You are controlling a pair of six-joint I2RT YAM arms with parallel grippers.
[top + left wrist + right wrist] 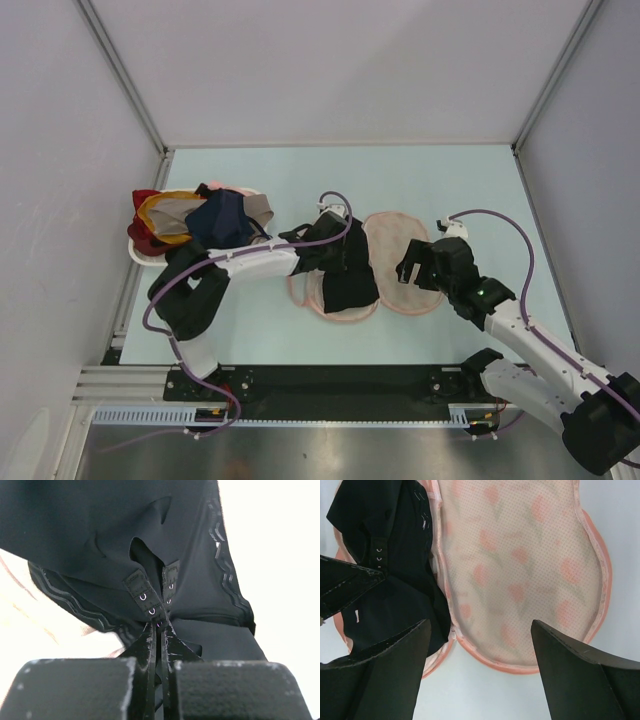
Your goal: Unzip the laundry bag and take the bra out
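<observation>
Your left gripper (161,625) was clamped shut on the bra (100,530) at its hook-and-eye band (145,597). The black fabric lay just ahead of the fingertips, on the left half of the laundry bag (520,555), which was unzipped and spread flat, its halves side by side. The bra's long axis ran near to far, and your left arm was the nearer one. Your right gripper (480,625) hung wide open over the right half, holding nothing. You had one bag, one bra and one garment heap (200,220) off to the far left.
</observation>
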